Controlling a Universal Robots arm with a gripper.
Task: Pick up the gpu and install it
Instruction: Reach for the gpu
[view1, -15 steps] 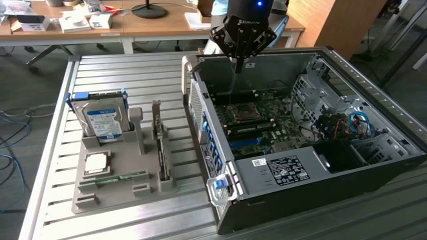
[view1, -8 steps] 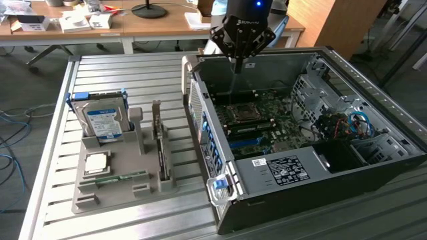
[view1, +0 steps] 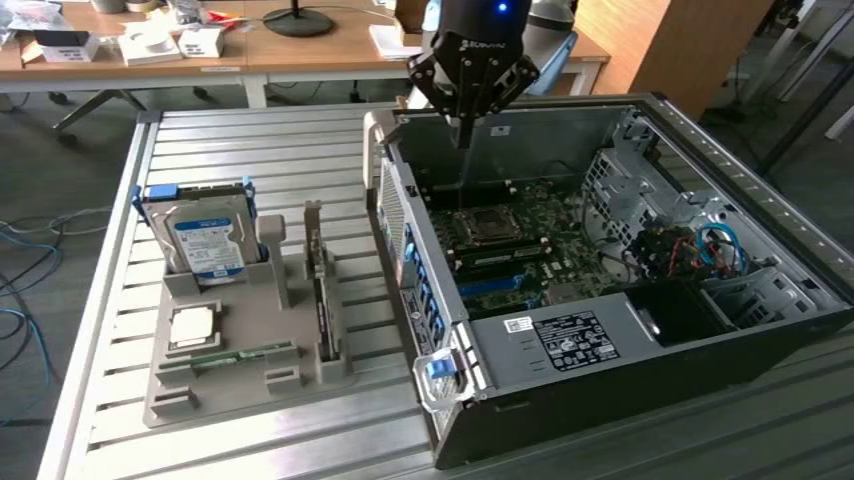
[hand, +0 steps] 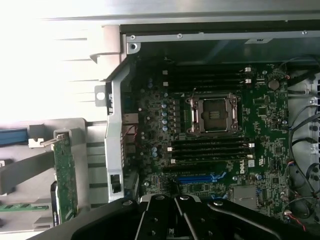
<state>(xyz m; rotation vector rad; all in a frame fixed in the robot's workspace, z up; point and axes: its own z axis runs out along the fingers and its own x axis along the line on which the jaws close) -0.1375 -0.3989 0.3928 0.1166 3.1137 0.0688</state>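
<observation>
Gripper (view1: 462, 130): we see it pinched shut, holding nothing, above the open computer case (view1: 574, 335).
Gpu (view1: 320, 295): upright in the grey holder (view1: 227, 392) (beside the case, untouched).

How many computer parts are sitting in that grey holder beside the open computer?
4: the hard drive upright at the far end of the holder, the processor chip flat before it, the memory stick nearer still, the gpu on edge beside them. Others may be hidden.
</observation>
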